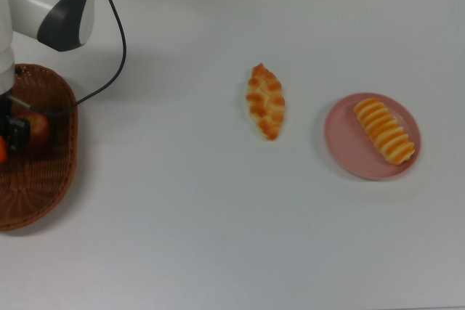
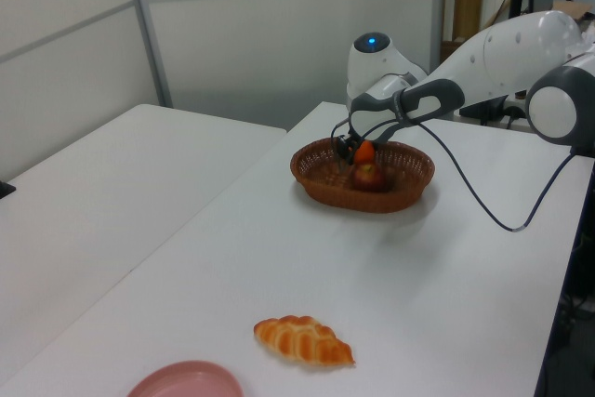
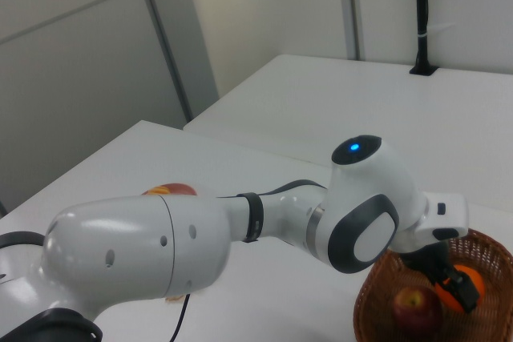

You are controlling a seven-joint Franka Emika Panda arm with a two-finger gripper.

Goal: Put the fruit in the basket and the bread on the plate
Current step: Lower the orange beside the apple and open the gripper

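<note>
My end effector (image 2: 361,150) hangs over the basket (image 2: 321,178), pinching the mandarin (image 2: 366,151) between its fingers, which are spread only as wide as the fruit. The mandarin sits beside the apple (image 2: 369,176), close to it; whether the two touch I cannot tell. In the right view the mandarin (image 3: 462,284) shows just beside the apple (image 3: 414,307), inside the basket's rim (image 3: 489,240).

I judge the mandarin light, firm and round, with a smooth skin that could roll or slip, so a hold across its widest middle suits it. Once released it may roll against the apple, but the basket's wall should keep it in.

Away from the basket, out on the counter (image 1: 218,215), lies the braided pastry (image 1: 265,101), between the basket and the plate (image 1: 341,152). It looks light and stiff, with a knobbly crust; I would take it across its middle, fingers on its long sides. The striped pastry (image 1: 383,130) already lies on the plate.
</note>
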